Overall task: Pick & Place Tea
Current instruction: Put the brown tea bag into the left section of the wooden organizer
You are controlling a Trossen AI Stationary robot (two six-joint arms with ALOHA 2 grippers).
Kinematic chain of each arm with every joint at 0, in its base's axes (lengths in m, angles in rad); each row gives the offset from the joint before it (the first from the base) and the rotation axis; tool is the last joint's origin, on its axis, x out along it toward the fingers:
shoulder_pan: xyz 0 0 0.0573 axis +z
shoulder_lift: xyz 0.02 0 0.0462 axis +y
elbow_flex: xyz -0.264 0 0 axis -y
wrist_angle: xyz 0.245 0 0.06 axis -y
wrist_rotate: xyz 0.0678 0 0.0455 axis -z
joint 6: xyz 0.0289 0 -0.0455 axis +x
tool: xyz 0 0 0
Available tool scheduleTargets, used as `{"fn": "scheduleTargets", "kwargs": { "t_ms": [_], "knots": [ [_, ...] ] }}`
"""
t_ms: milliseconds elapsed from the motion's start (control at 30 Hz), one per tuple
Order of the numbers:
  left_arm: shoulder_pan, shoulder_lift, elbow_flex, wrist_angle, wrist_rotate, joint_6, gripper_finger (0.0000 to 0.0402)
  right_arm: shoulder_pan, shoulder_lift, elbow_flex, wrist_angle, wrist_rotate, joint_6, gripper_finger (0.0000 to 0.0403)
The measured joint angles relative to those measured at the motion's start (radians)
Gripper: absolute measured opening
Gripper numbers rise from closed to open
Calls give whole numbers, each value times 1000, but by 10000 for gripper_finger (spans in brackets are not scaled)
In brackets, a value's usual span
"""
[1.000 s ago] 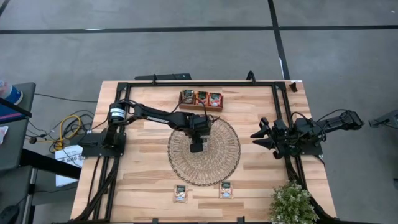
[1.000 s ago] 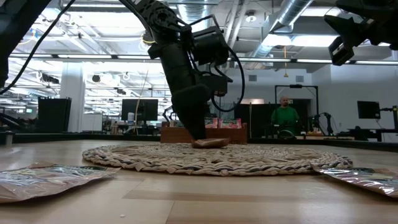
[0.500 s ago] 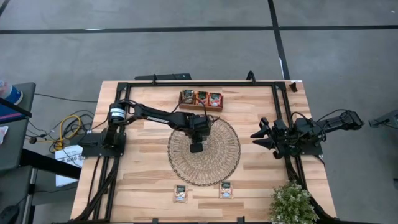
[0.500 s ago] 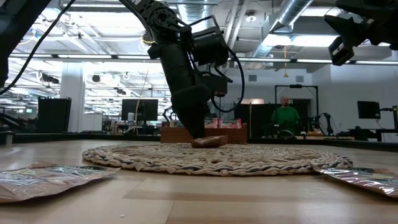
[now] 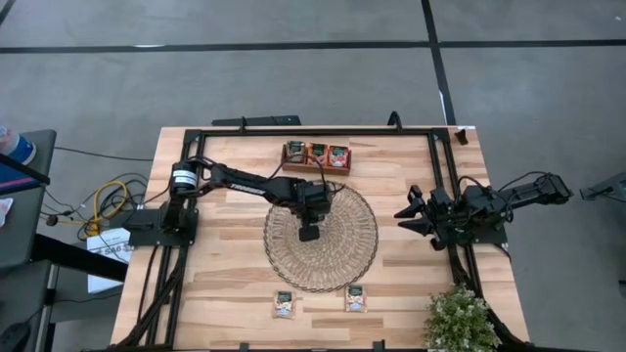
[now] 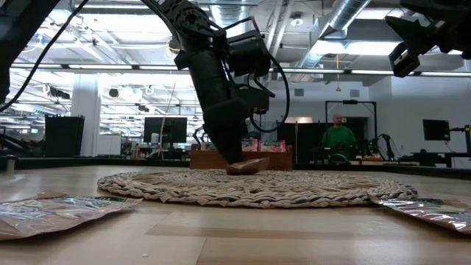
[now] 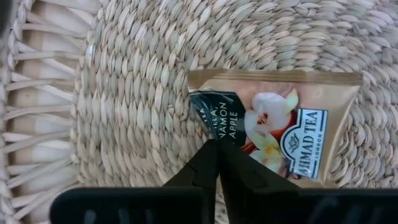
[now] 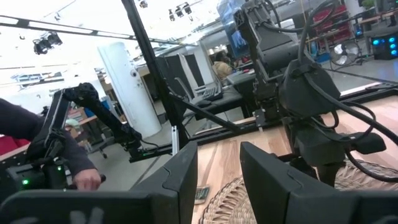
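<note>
A woven mat is placed at the table's centre — a wooden tray behind it, two tea sachets before it, a plant at the front right corner.

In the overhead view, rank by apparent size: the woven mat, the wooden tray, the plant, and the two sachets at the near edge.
1. woven mat
2. plant
3. wooden tray
4. The two sachets look alike; no ranking between them.
</note>
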Motion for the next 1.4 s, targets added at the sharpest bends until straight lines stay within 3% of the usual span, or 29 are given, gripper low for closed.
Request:
{"fn": "scheduleTargets", "kwargs": {
  "t_ms": [467, 667, 833, 900, 1167, 1400],
  "knots": [
    [-11, -153, -3, -30, -179, -24, 0, 0, 0, 0, 0, -1, 0, 114],
    [-23, -293, -1, -68, -431, 54, 0, 0, 0, 0, 0, -1, 0, 114],
    [-17, -363, 0, -82, -723, 248, 0, 0, 0, 0, 0, 0, 0, 114],
    [-5, -368, 0, -82, -788, 324, 0, 0, 0, 0, 0, -1, 0, 114],
    [114, -362, -22, -66, -798, 367, 0, 0, 0, 0, 0, 0, 0, 114],
    [195, -362, -134, 119, -783, 453, 0, 0, 0, 0, 0, 0, 0, 114]
  ]
}}
